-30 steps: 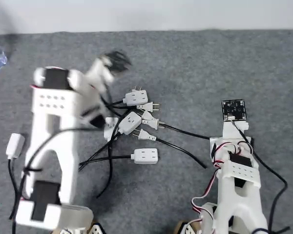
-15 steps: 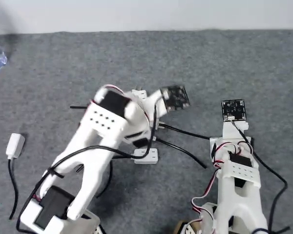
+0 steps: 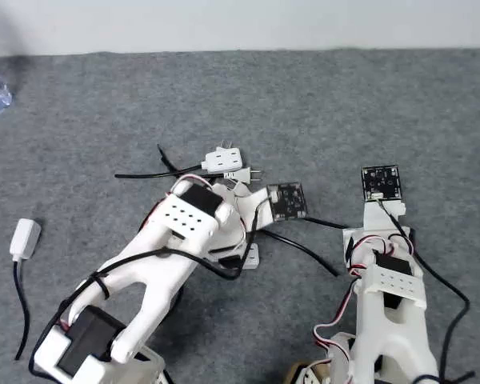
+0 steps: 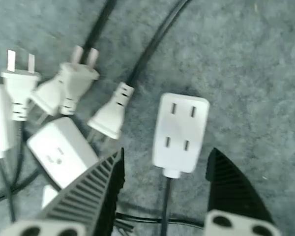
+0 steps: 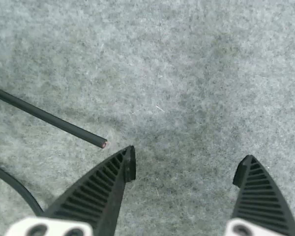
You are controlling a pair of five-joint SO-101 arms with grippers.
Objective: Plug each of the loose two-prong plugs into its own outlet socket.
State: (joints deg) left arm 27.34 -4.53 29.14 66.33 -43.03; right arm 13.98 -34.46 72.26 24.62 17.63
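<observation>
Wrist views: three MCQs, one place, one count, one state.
1. Where is the white rectangular plastic outlet block?
A) on the grey carpet, at the left gripper's open fingertips
B) lifted off the carpet
C) stacked on plugs

2. How many slots show on its face?
A) two
B) six
C) four

3. The right gripper is:
A) shut on a plug
B) open over carpet
C) shut on a cord

Key: 1A, it lies flat between the fingertips; 2C, two pairs of slots; 3B, fingers spread, nothing between them.
</observation>
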